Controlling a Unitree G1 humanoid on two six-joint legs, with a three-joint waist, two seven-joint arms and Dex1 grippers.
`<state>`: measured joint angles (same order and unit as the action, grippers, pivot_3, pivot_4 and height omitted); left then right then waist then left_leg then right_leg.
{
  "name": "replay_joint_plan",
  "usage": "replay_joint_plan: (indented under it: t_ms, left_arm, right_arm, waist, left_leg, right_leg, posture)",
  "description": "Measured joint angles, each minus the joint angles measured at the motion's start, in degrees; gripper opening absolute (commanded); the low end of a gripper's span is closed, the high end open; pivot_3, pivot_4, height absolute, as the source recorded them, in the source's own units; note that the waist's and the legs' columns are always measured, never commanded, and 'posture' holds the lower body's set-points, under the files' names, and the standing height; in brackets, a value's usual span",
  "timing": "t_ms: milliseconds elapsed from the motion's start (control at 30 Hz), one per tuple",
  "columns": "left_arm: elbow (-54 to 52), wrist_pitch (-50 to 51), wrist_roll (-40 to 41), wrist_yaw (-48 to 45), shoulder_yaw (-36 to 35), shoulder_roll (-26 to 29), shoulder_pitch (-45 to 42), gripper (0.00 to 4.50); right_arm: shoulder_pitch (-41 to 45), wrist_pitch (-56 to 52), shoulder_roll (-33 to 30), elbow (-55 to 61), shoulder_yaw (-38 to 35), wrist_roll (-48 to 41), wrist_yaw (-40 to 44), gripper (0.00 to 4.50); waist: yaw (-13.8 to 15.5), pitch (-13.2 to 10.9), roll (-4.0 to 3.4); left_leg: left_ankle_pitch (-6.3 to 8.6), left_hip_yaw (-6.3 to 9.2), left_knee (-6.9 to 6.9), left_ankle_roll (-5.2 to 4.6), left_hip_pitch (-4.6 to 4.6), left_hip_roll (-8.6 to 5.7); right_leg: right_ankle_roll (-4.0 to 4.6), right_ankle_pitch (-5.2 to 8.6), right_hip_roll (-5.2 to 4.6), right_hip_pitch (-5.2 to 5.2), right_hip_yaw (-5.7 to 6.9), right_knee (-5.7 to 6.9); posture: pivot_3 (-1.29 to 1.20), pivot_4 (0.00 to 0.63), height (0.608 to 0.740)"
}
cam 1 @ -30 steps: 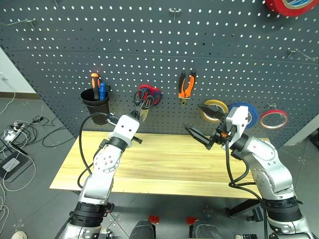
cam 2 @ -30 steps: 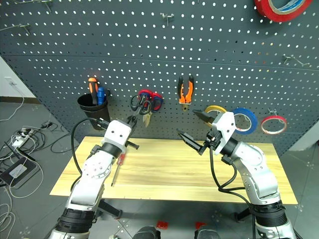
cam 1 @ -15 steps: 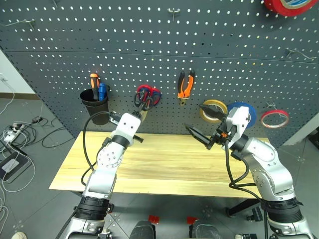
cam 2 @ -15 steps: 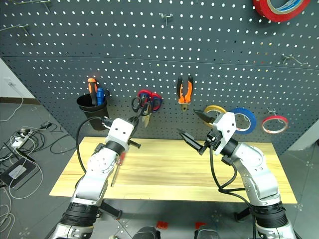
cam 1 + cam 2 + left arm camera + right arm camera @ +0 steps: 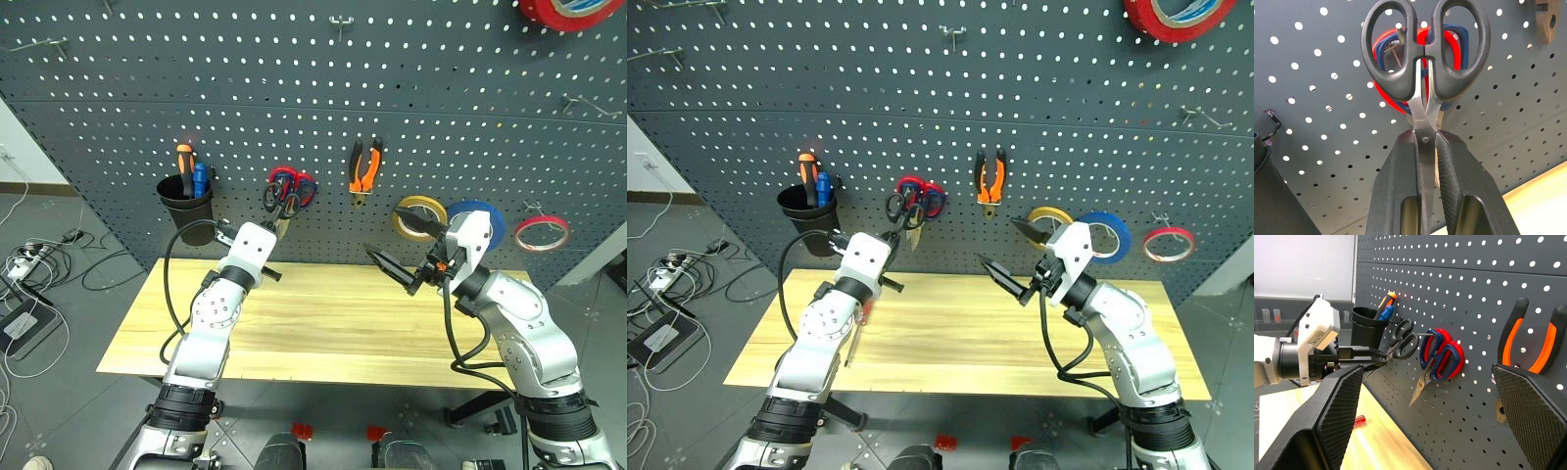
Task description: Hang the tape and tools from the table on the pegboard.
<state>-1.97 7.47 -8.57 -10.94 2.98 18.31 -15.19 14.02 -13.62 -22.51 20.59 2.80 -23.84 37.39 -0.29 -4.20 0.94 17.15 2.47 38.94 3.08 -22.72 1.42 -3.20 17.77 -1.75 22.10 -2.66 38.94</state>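
One tool is mid-hang: the black-handled scissors (image 5: 1425,54) sit with a handle loop over the hook (image 5: 1397,39) on the pegboard (image 5: 313,88), in front of the red-handled scissors (image 5: 294,185) already there. Your left claw (image 5: 1425,147) pinches the steel blades just below the pivot, jaws narrow around them, so the tool is not yet free on the hook. Your right claw (image 5: 402,240) stands wide and empty above the counter (image 5: 323,323), near the yellow roll (image 5: 419,216).

The orange-and-black pliers (image 5: 366,168) already hang, and the thin red-rimmed tape (image 5: 539,233) sits on its hook past the blue roll (image 5: 480,223). The red-handled screwdriver (image 5: 854,333) lies on the counter beside your left arm.

Watch the release. From the wrist view you cannot tell how far the loop sits down the hook; if it rides near the tip, opening could let the scissors slip off and fall to the counter. Pull back along the blades, too, since a sideways drag could swing the scissors or knock the red-handled pair loose. The screwdriver lies close under your left arm, so a low retreat might roll it off the edge.
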Motion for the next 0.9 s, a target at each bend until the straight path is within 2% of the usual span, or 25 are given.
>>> replay_joint_plan:
  t_ms: [333,367,567,900]
  left_arm:
    - [0.0,1.1,0.1,0.1,0.0,-0.1,0.0,4.32]
    - [-0.1,1.2,0.1,0.1,0.0,-0.2,0.4,4.45]
    - [-1.9,5.4,0.4,0.6,-0.9,-1.3,3.8,4.45]
    - [-8.4,21.8,2.2,2.2,-7.3,-1.7,8.6,4.45]
  right_arm:
    - [0.0,-0.6,-0.6,0.3,0.0,0.0,0.0,4.5]
    - [-0.1,-0.8,-1.0,0.6,0.0,0.0,0.1,4.5]
    - [-1.7,-1.7,-2.2,2.0,0.0,-0.3,1.0,4.5]
    - [-2.5,-5.0,-3.3,4.4,3.4,0.4,1.7,4.5]
  waist:
    - [0.0,-0.2,-0.13]
    - [0.0,-0.2,-0.21]
    - [0.0,-1.1,-0.5]
    - [0.0,-7.0,-0.44]
  left_leg:
    - [0.01,0.11,0.0,-0.02,0.01,0.0]
    - [0.02,0.12,0.0,-0.03,0.01,-0.01]
    - [0.05,0.22,0.0,-0.08,0.08,0.0]
    - [0.05,0.47,0.04,-0.11,0.36,0.13]
  right_leg:
    - [0.01,0.0,0.0,-0.03,0.0,-0.02]
    - [0.01,0.0,0.0,-0.03,-0.01,-0.03]
    - [0.03,0.02,0.01,-0.13,-0.02,-0.05]
    - [0.23,0.15,0.08,-0.48,0.17,0.04]
  posture:
    - [-0.02,0.129,0.74]
    - [-0.02,0.129,0.74]
    - [0.0,0.183,0.74]
    - [0.03,0.305,0.74]
